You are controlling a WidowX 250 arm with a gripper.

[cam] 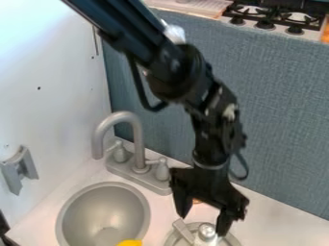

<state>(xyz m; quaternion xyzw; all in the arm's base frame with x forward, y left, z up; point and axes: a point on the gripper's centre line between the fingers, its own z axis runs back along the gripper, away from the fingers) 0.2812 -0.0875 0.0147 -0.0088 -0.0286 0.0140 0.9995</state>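
Gray faucet (139, 144) beside sink (103, 211), gripper (202, 225) near lid (207, 232)

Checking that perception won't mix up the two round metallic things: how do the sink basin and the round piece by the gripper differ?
Size: the sink basin looks wider than the round piece.
Shape: the basin is a hollow bowl; the round piece has a raised knob and a slanted bar.
Surroundings: a yellow item shows at the basin's lower part; the gripper hangs over the round piece.
Shared: grey, rounded outline.
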